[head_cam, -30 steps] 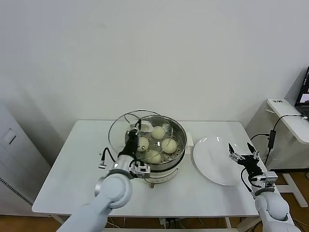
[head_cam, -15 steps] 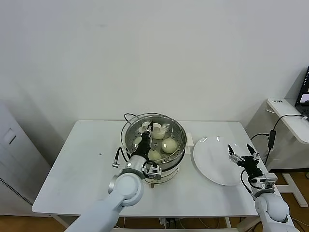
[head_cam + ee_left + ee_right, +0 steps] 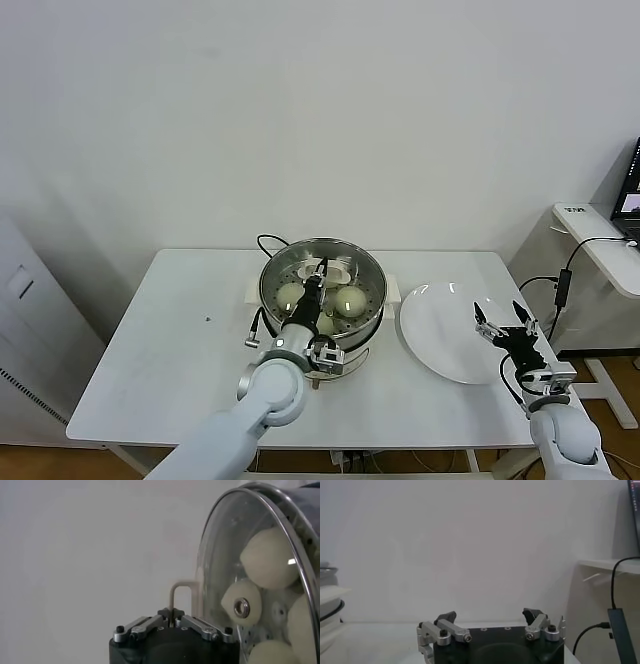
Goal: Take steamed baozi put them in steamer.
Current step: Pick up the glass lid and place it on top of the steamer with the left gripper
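Round shiny stainless-steel steamer with perforated floor: stands on a white cooker base near the middle of the white table, black cord trailing behind it.

Smooth pale cream-yellow steamed baozi: inside the steamer, on the perforated floor; in the left wrist view they show through the glass.

Round glass lid with cream handle: now sits over the steamer mouth, level with its rim; a second ago it was tilted and offset toward the steamer's left side, half off the rim.

Left end effector: above the steamer's centre, clamped shut on the lid's cream handle; since the earlier picture it has travelled from the steamer's left edge to over its middle.

Flat round white plate: on the table just to the right of the steamer, not touching it.

Right end effector: over the plate's far edge from the steamer, fingers spread wide, nothing between them; position unchanged.
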{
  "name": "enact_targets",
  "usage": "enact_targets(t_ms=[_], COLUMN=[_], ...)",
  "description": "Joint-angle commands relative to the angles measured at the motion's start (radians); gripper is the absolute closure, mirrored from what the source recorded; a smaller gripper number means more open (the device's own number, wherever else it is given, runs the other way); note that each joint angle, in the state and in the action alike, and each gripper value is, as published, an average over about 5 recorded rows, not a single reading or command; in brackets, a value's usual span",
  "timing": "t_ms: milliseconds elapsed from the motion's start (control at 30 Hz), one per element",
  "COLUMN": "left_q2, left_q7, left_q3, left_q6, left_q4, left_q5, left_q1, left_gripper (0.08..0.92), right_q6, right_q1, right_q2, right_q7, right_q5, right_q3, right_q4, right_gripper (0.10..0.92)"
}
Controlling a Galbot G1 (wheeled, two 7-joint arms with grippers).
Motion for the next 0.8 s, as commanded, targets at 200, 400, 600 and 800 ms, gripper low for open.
enact_targets(t_ms=[200,400,600,800], left_q2=[-0.009,0.000,0.085,0.227], left_q7=[-0.026,-0.026,0.039,0.283], left_q3=[-0.006,-0.009,-0.076,-0.277], left_q6=[0.002,0.031,0.029,-0.162], left_q4=[0.032,0.010,-0.234,-0.490], left_q5=[-0.026,-0.068,-0.317,-0.892], left_q1=[-0.003,0.016,0.100,0.192], left_gripper=[0.903,0.885,0.725,0.543], right_q6=[0.001,0.000,-0.003,-0.017], right_q1=[-0.003,0.000,0.008,0.028], right_q2=[0.003,0.005,-0.005,-0.016], right_q7=[-0.002,-0.002,-0.003,-0.010], right_q5=[-0.001,-0.001,0.006,0.025], right_q3=[0.005,0.005,-0.001,-0.021], right_q4=[0.003,0.006,0.004,0.001], right_gripper=[0.203,0.203,0.203,0.203])
